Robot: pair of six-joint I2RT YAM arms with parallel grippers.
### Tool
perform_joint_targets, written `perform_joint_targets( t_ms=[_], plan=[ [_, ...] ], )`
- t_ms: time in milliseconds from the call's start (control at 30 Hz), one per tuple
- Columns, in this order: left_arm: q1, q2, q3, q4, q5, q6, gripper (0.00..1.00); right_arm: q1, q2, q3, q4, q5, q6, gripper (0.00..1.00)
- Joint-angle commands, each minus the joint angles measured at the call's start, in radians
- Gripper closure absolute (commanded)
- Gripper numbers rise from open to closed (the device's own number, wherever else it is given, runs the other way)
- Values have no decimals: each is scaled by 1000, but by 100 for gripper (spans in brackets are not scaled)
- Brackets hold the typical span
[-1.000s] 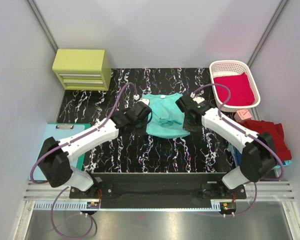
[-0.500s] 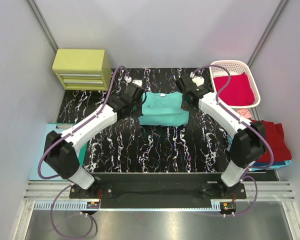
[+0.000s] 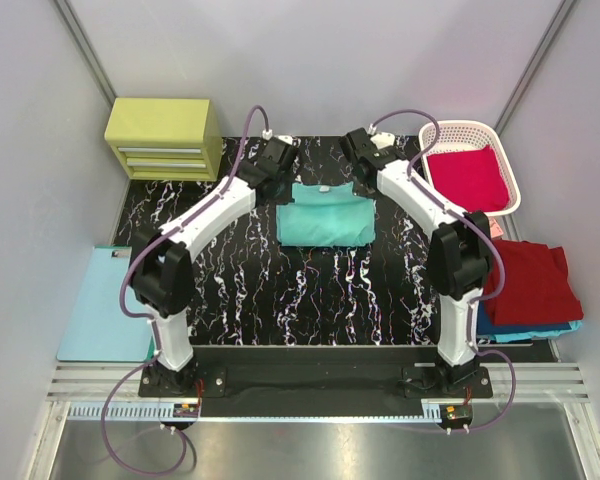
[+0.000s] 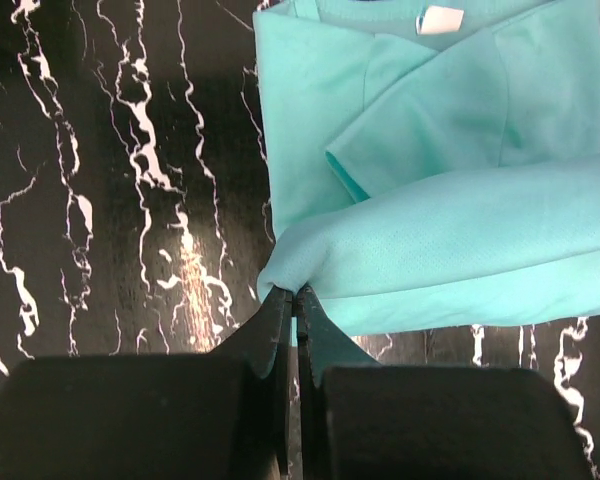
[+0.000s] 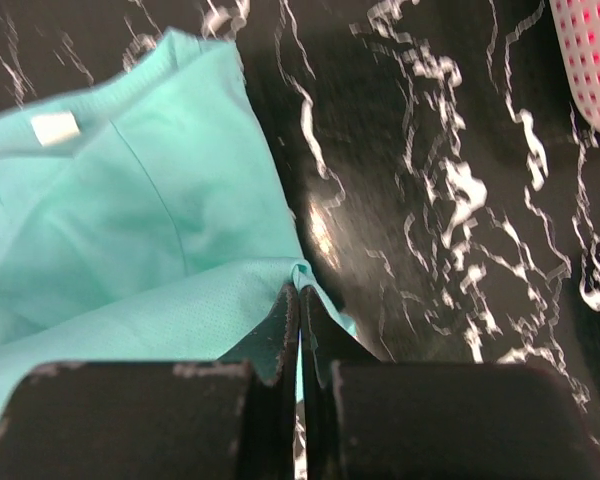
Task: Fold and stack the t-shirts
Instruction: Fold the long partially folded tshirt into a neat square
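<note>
Left arm [image 3: 215,210] and right arm [image 3: 415,205] reach far forward; left gripper [image 4: 292,292] and right gripper [image 5: 298,290] each pinch a corner of the mint t-shirt [image 3: 325,222].

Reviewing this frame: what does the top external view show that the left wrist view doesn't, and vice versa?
Only top external: the yellow-green drawer unit, pale blue clipboard, white basket holding a crimson t-shirt, and the dark red t-shirt at the right edge. Only left wrist: the left gripper shut on a corner of the mint-teal t-shirt's folded-over layer. Both: the mint-teal t-shirt on the black marbled table.
</note>
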Motion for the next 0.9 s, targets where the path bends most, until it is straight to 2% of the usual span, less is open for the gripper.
perform_joint_targets(
  t_ms=[0,433,500,700,867],
  plan=[
    [32,60,130,20,0,21,100,-15,72,164,20,60,-34,100],
    [113,322,429,7,86,38,100,-49,368,525,5,52,-91,100],
    [132,339,442,1,115,24,100,-60,392,549,0,40,-89,100],
    [133,304,379,49,85,27,100,-63,374,503,17,40,-85,100],
    [152,359,439,50,97,41,100,-77,429,554,27,14,-97,100]
  ],
)
